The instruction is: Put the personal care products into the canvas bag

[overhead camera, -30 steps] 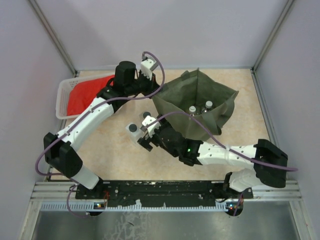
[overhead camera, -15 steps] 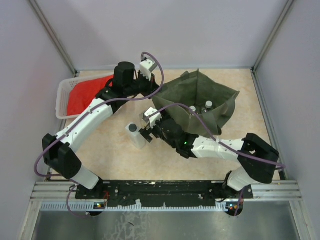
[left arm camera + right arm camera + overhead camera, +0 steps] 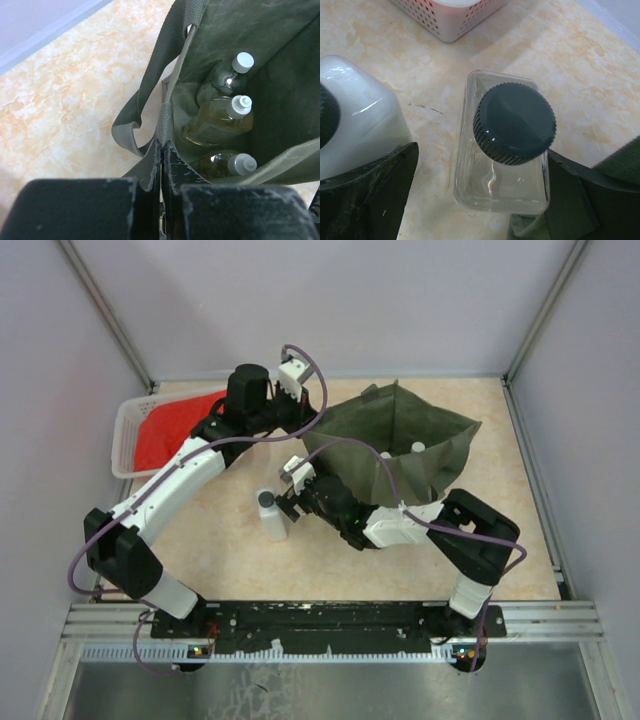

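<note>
**Three bottles in the bag, clear one up next**

The left gripper (image 3: 161,172) is clamped shut on the rim of the olive-green canvas tote bag (image 3: 440,455), right by a strap, holding the left side of the mouth open. Looking in from that wrist, there's a clear bottle with a white cap (image 3: 220,80), an amber-filled bottle with a white cap (image 3: 212,125) and a second amber-filled bottle (image 3: 217,165) standing upright inside the bag.

The right gripper (image 3: 475,192) is low over the marbled beige tabletop (image 3: 230,560) just left of the bag. Its jaws are spread wide, one on each side of the clear square plastic bottle with the black ribbed screw cap (image 3: 512,130). It isn't holding anything yet, and I can't tell if the right jaw is already brushing the bottle wall.

So I'd call this the grab step for bottle four. Next it needs to close on the flat sides, lift straight up, then swing right over the bag mouth.

The clear bottle is upright and looks empty or filled with something colourless, so probably light. The walls are glossy, so it might slip.

The white plastic bottle with a dark-grey cap (image 3: 268,515) is also upright, just beside it on the left, close enough to get knocked. It'd be the last one to go.

The white plastic lattice basket (image 3: 120,455) with the red cloth (image 3: 165,430) sits far left and isn't part of this.
</note>
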Robot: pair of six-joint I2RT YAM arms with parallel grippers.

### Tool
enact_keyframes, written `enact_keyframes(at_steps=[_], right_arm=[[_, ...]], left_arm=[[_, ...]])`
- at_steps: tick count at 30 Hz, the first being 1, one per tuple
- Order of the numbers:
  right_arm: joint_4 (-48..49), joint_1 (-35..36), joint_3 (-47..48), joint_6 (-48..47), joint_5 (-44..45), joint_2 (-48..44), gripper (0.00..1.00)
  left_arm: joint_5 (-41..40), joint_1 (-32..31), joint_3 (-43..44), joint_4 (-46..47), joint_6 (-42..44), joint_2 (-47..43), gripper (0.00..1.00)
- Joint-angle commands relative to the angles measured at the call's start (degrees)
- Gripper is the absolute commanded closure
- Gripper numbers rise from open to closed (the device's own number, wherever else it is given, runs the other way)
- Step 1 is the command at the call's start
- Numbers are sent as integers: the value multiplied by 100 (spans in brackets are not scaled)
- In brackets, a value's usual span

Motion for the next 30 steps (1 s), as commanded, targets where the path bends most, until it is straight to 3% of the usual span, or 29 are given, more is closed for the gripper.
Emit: enact_keyframes(at_steps=[1,4,6,7,12,16,21,30], right_arm=[[652,-116,291,-14,-47,291,9],[924,-120,294,-55,-82,426,20],[1010,-122,294,-69,-55,459,42],[1003,-123,302,-70,-47,448,59],[137,-116,436,77,56,-5,100],[-860,-20,367,280,270,-923,100],[-2587,586,667,263,904,-1856,100],[-5038,1465,1560,1200,1022,-3498,100]], left_arm=[[22,91,-11,131,72,-190,100],[7,92,-29,132,67,-183,100],[-1,100,-29,131,73,-175,100],[10,114,-29,132,70,-174,100],[7,147,-31,124,70,-174,100],[32,160,-38,129,49,-150,100],[25,166,-55,175,22,-106,100],[-39,224,-73,141,30,-123,100]])
